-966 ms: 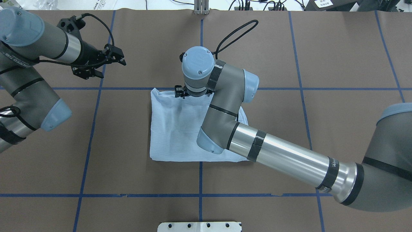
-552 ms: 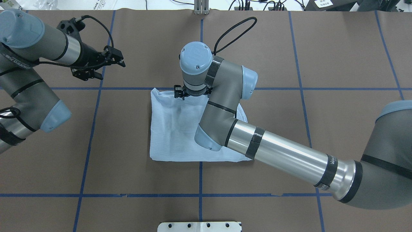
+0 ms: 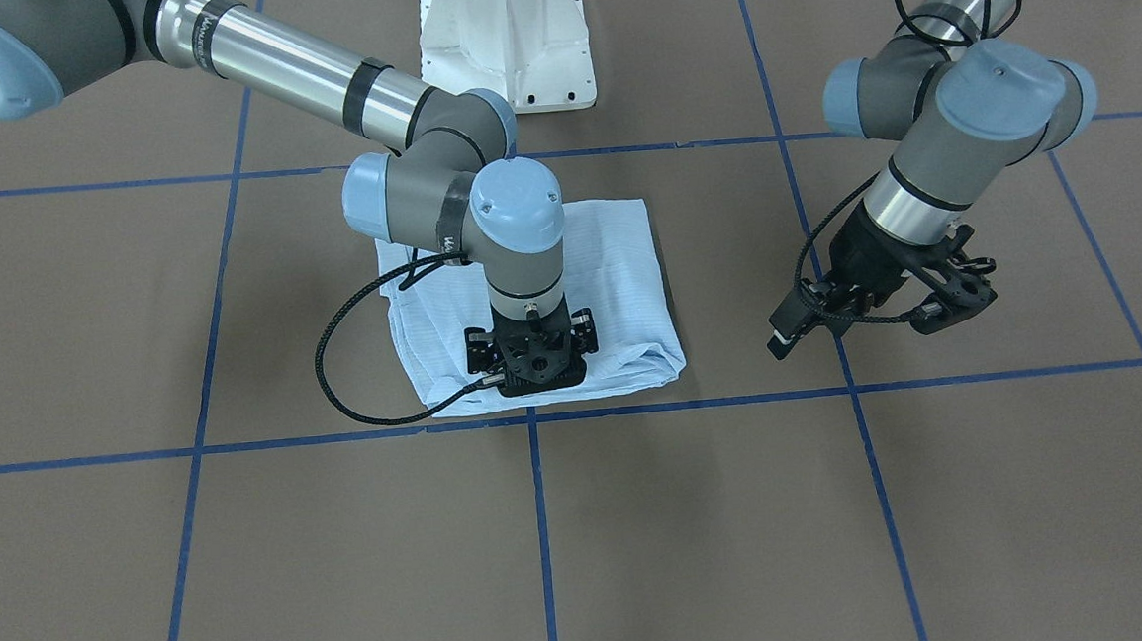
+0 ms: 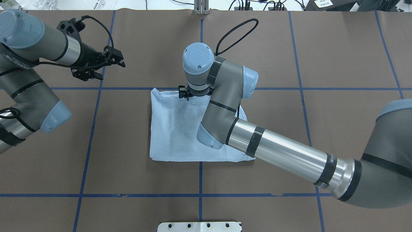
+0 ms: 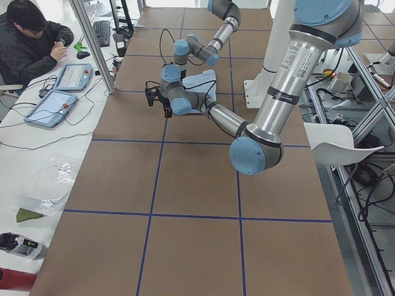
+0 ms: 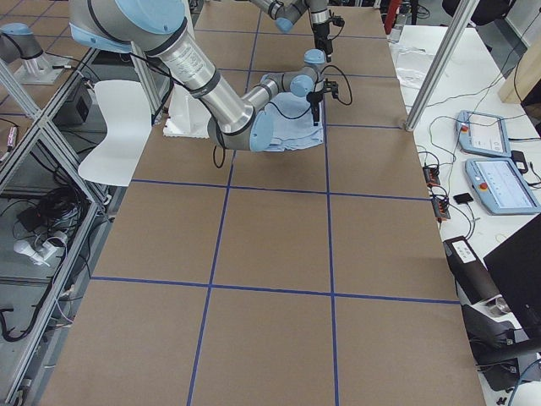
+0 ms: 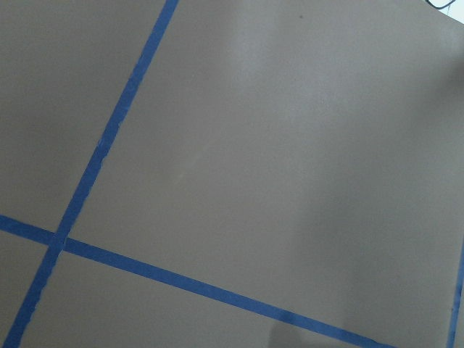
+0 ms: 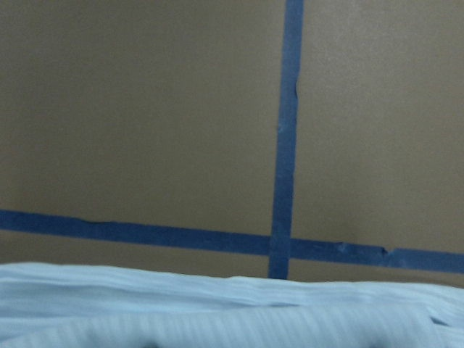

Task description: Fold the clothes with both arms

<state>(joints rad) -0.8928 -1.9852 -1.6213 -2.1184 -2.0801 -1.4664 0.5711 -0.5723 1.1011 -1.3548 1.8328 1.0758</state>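
- One shirt [image 4: 173, 129].
- Two robot arms: the left arm [image 4: 48, 48] and the right arm [image 4: 283, 154].
- One white pedestal base [image 3: 504, 37].
- One person [image 5: 31, 43].
- Two pendants: the near pendant [image 5: 52, 106] and the far pendant [image 5: 73, 76].

The right arm [image 4: 283, 151] and left arm [image 4: 32, 45] are grey tubes with polished silver sections, light-blue joint caps [image 4: 198, 59] bearing small screws, and black bands, one with white lettering. A black braided cable [image 4: 235, 32] loops from each wrist.

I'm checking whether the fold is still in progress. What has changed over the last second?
The right gripper slid slightly to the robot's right along the far edge of the shirt; no grasp or release shows. The left gripper stayed open off to the side, and the folded shirt lies as before.
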